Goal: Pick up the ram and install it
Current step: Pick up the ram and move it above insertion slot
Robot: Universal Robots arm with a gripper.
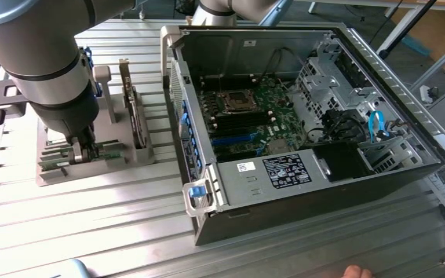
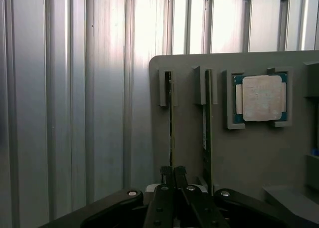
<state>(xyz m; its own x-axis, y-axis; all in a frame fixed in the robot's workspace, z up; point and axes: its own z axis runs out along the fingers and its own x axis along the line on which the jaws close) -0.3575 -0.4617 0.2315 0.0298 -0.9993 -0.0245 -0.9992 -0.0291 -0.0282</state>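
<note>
The ram (image 2: 171, 123) is clamped edge-on by the gripper (image 2: 173, 173) in the grey holder (image 2: 249, 158). A second stick (image 2: 207, 118) is slotted just beside, slatted table (image 2: 75, 113) opposite.

Slatted metal table (image 1: 91, 231), fixture tray (image 1: 134, 157), computer case (image 1: 300, 202)

Exterior view: camera high, off arm (image 1: 44, 63), tilted down across bench (image 1: 91, 208). Middle distance. Open computer case (image 1: 284, 197) central, grey holder (image 1: 134, 155) toward exterior view's left, arm close in foreground.

Wrist view: camera on wrist, facing straight down past gripper (image 2: 173, 174), very near. Gripper in nearest foreground, ram (image 2: 171, 118) on edge in holder just beyond.

Shared: gripper, holder, strip of ribbed bench beside holder.
</note>
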